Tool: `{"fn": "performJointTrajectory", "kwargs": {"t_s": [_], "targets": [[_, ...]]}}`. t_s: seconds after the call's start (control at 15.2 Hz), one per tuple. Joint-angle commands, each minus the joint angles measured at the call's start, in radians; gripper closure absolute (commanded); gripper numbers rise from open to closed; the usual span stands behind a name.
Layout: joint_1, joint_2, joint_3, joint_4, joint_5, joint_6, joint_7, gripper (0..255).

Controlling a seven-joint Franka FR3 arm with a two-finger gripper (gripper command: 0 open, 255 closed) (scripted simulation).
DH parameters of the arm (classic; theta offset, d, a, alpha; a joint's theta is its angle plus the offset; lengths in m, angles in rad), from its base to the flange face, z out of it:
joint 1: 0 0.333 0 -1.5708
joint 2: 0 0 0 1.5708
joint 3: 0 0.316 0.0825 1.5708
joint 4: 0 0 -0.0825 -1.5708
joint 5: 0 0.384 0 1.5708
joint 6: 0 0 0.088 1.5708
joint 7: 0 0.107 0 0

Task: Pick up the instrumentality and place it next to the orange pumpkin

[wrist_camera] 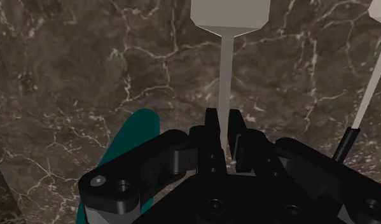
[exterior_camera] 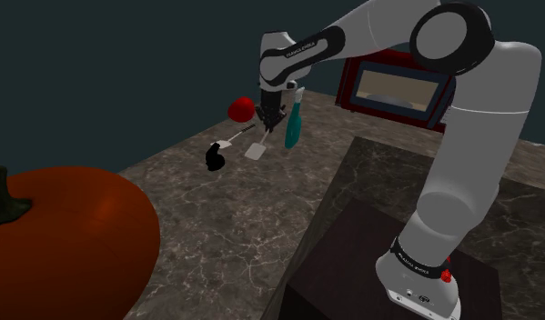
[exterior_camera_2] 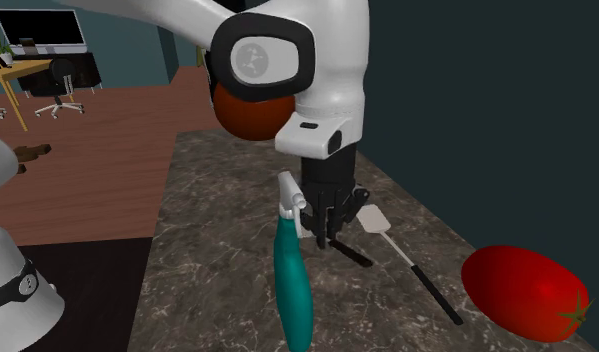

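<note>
At the lower left of the shoulder view the orange pumpkin (exterior_camera: 61,241) sits nearest, with a stretch of marbled tabletop (exterior_camera: 216,236) between it and the work further up the frame. Beyond, at the upper middle, the pincer (exterior_camera: 270,122) is narrow around the thin pale shaft of the spatula (exterior_camera: 254,150), whose long axis runs down-left from it, blade leading toward the pumpkin. The carry, I judge, follows that same line, past the second spatula (exterior_camera: 228,142) just beside.

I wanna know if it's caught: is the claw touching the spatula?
Touching: the wrist view shows the claw clasping the spatula by its stem between its fingers.
</note>
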Motion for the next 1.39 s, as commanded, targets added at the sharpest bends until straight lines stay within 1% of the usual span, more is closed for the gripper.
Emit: {"fn": "performJointTrajectory", "kwargs": {"t_s": [0.0, 0.66, 1.32], "targets": [[0.000, -0.008, 0.001, 0.019, 0.002, -0.027, -0.002, 255], [0.000, -0.042, 0.003, 0.110, 0.012, -0.152, -0.014, 255], [0.002, -0.054, 0.004, 0.228, 0.016, -0.282, -0.023, 255]]}}
